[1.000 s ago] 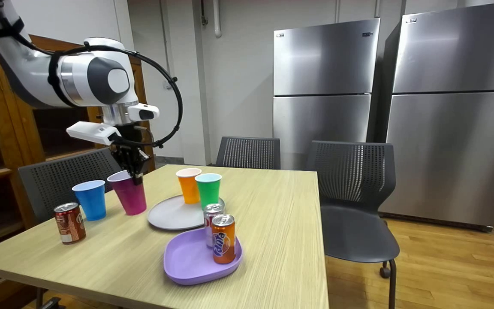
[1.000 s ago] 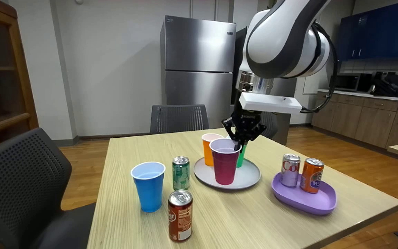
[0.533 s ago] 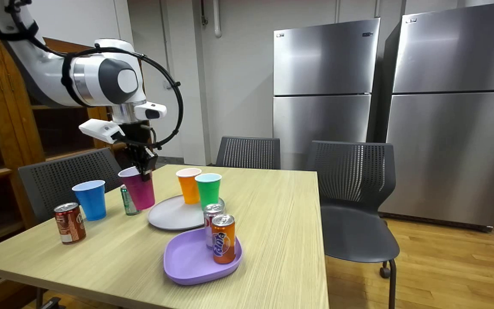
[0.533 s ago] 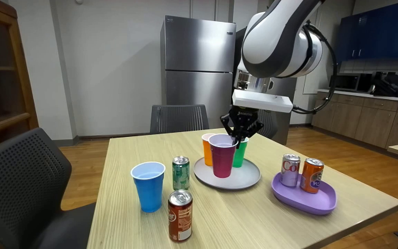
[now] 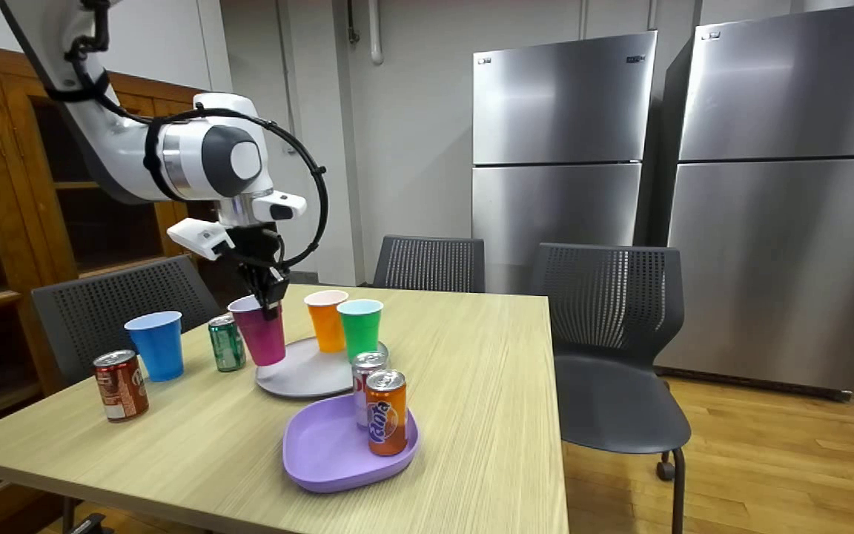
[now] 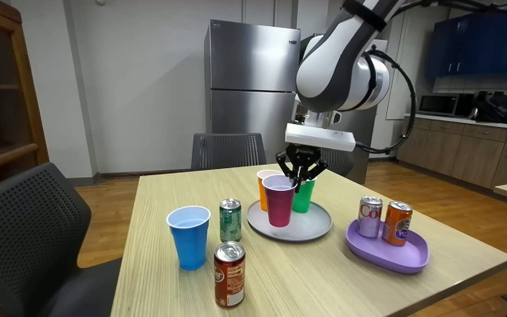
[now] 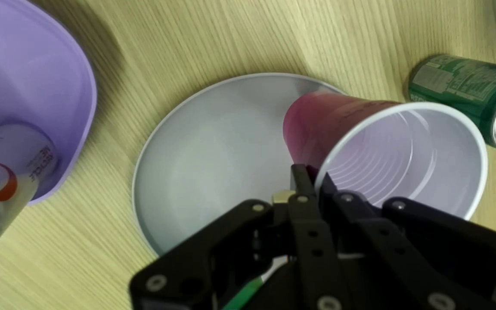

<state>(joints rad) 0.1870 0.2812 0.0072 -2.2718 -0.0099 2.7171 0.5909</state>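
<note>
Grips the rim of a magenta plastic cup (image 7: pixel 379 142) in near-closed jaws of a black metal gripper (image 7: pixel 314 177), seemingly lifted but unreleased, at two o'clock over a round grey plate (image 7: pixel 218 159) (wrist view).

This looks like a kitchen or break room, with 2 steel fridges (image 5: pixel 560 215), a microwave (image 6: pixel 436 105) on a counter (image 6: pixel 460 120) below blue cupboards (image 6: pixel 482 44), and mesh-backed chairs (image 5: pixel 612 400) at a table (image 5: pixel 486 460).
</note>
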